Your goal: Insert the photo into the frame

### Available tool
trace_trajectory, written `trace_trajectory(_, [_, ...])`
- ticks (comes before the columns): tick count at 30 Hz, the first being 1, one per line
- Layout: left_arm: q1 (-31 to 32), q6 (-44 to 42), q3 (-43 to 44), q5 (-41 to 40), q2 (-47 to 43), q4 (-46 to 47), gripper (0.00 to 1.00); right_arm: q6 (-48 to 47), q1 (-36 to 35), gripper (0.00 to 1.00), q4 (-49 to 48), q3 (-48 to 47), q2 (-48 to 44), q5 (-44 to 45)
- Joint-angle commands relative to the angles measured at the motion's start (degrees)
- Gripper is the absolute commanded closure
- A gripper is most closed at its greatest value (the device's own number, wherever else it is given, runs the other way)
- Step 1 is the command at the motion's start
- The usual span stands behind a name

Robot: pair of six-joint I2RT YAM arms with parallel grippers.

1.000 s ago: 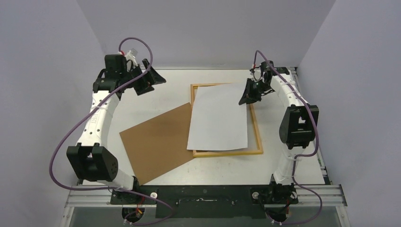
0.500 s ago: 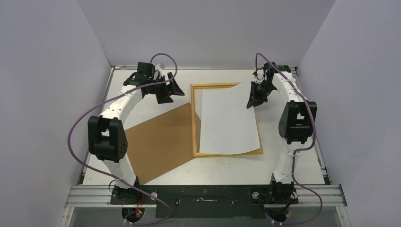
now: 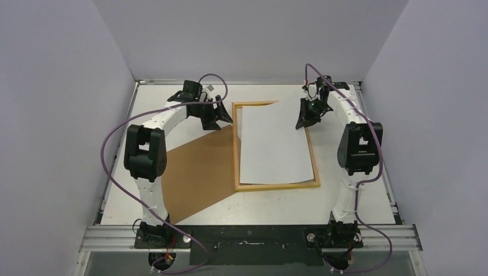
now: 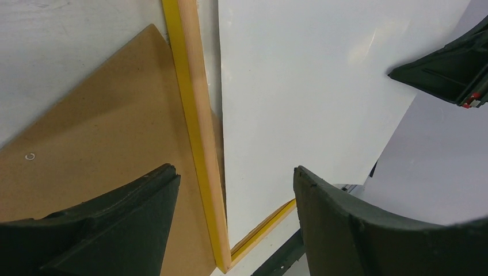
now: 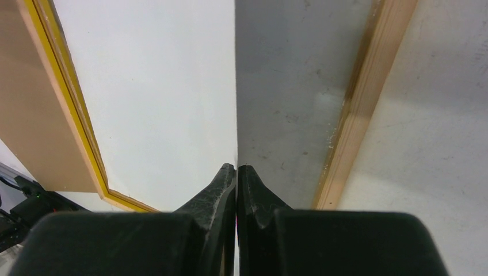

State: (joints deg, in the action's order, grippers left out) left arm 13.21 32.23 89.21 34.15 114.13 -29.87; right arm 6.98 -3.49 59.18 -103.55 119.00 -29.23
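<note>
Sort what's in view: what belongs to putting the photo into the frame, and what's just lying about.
Job: photo, white side up, pinched by the right gripper; frame; open left gripper.
Lying about: brown backing board.

Swung the left gripper (image 3: 221, 119) in from the far left corner to just beside the left rail of the frame (image 3: 276, 186), with jaws a little narrower yet apart. Dragged the photo (image 3: 276, 146) rightward with the right gripper (image 3: 301, 122), off the brown board (image 3: 195, 172), and squared it roughly within the rails.
</note>
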Motion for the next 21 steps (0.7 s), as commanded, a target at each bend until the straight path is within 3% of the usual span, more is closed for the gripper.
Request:
trace_trajectory(1, [0.74,-2.61,4.26,1.81,2.30,0.49,0.30,-3.43,-1.07,0.96,-1.59,-1.68,1.10,-2.69])
trace_trajectory(15, [1.89,-4.52,7.00,1.71,8.32,-2.63,0.30,-4.08,-1.88,0.86,0.20,-5.35,5.44,-4.20])
trace_trajectory(21, [1.97,-4.71,7.55,2.05,9.05,-2.78,0.30,-3.20,-2.11,0.76,-0.26,-5.87,5.84,-3.26])
